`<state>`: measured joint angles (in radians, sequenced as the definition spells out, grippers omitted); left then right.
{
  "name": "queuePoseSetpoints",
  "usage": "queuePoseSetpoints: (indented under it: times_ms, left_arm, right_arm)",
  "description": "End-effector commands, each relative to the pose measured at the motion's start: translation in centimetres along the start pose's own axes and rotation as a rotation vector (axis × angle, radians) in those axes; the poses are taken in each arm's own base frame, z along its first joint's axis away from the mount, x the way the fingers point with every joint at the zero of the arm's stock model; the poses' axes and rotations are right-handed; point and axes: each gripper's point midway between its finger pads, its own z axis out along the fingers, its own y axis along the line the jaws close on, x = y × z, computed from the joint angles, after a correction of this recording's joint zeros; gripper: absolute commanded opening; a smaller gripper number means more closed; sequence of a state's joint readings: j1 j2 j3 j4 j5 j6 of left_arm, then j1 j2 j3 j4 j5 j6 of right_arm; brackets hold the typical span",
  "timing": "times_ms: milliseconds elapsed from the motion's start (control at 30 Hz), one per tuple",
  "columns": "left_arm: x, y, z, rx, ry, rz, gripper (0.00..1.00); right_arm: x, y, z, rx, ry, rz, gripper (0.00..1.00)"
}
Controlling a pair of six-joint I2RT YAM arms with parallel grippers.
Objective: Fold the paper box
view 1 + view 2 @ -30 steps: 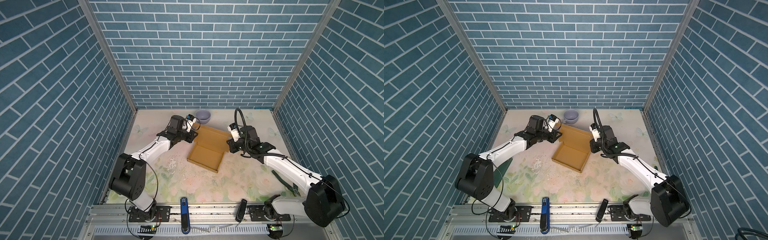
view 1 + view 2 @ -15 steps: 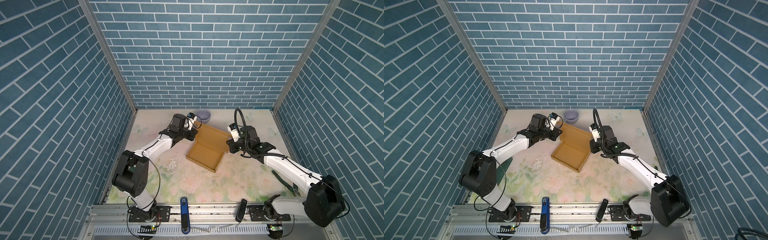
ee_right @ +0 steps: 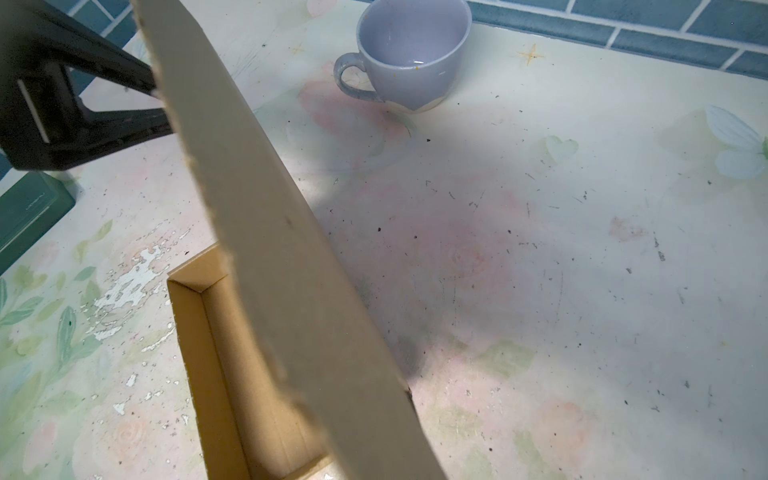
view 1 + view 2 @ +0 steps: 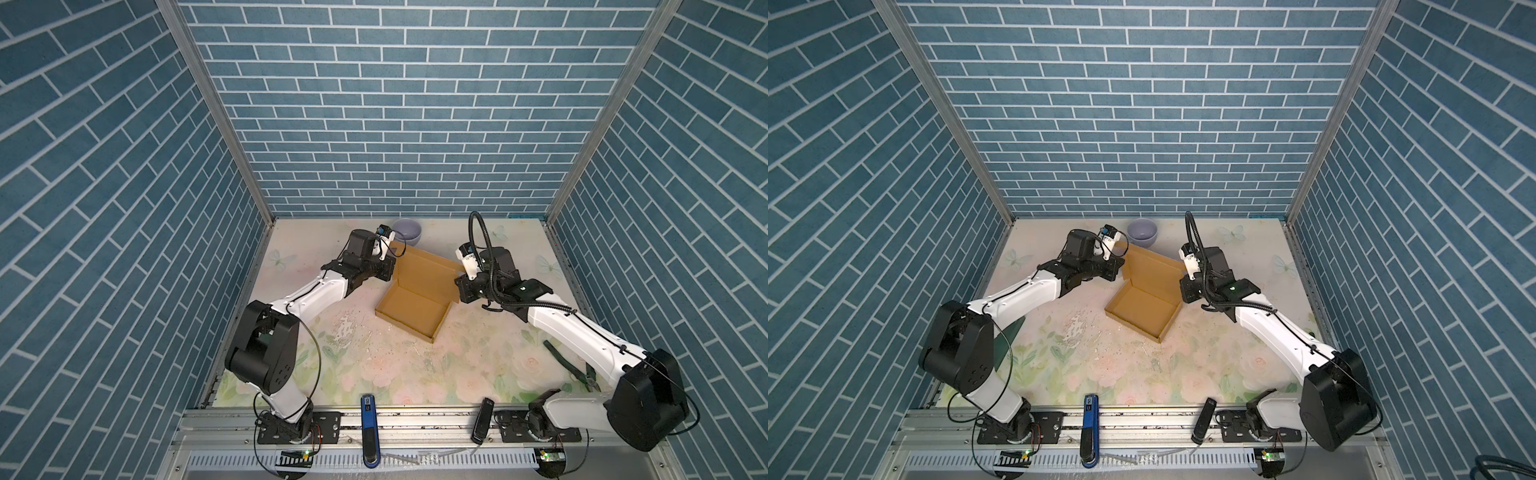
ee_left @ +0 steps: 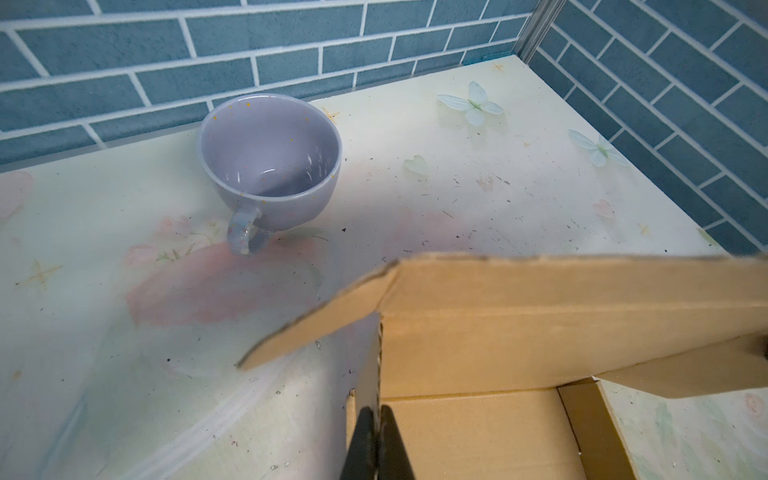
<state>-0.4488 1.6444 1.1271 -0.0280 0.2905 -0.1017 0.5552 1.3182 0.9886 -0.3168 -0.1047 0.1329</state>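
The paper box (image 4: 411, 309) (image 4: 1142, 309) is plain brown cardboard: a shallow open tray on the mat, with its lid (image 4: 424, 268) tilted up at the far side. My left gripper (image 4: 392, 270) (image 4: 1122, 268) is at the lid's left edge. In the left wrist view its black fingers (image 5: 365, 440) are pinched shut on a thin upright cardboard flap (image 5: 374, 365). My right gripper (image 4: 459, 284) (image 4: 1182, 286) is at the lid's right edge. In the right wrist view the cardboard (image 3: 282, 249) hides its fingers, so the grip itself does not show.
A lavender cup (image 4: 407, 232) (image 5: 270, 162) (image 3: 411, 54) stands by the back wall, just behind the box. A dark green board (image 4: 1009, 336) (image 3: 29, 212) lies at the left edge, green-handled pliers (image 4: 569, 365) at the right. A blue tool (image 4: 368, 419) sits on the front rail.
My left gripper has closed on the flap. The lid stands a little more upright. The right arm has not moved.
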Motion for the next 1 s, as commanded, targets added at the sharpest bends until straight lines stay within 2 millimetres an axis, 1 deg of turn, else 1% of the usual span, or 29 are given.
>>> queuePoseSetpoints:
  times_ms: [0,233,433,533,633,733,967]
  left_arm:
    - [-0.7,-0.7,-1.0,-0.005,-0.055,-0.011,0.03]
    - [-0.4,-2.2,-2.5,-0.006,-0.089,-0.007,0.02]
    - [-0.1,-3.1,-4.0,-0.013,-0.113,-0.004,0.01]
    - [0.2,-3.4,-4.7,-0.018,-0.126,-0.009,0.01]
    - [0.6,-3.8,-4.9,-0.021,-0.128,-0.012,0.01]
    - [1.0,-4.0,-4.7,-0.028,-0.126,-0.011,0.01]
    - [1.7,-4.1,-4.3,-0.059,-0.131,-0.012,0.0]
  right_arm:
    - [-1.7,-0.5,-0.6,0.042,-0.01,0.017,0.03]
    - [-0.9,-1.6,0.6,0.102,0.053,0.029,0.03]
    - [-1.3,-2.1,1.1,0.127,0.063,0.053,0.03]
    - [-1.6,-1.9,1.3,0.12,0.068,0.077,0.03]
    - [-1.9,-1.5,1.5,0.111,0.065,0.094,0.04]
    - [-2.2,-0.7,1.6,0.1,0.059,0.094,0.04]
    - [-1.7,0.7,2.1,0.089,0.063,0.086,0.05]
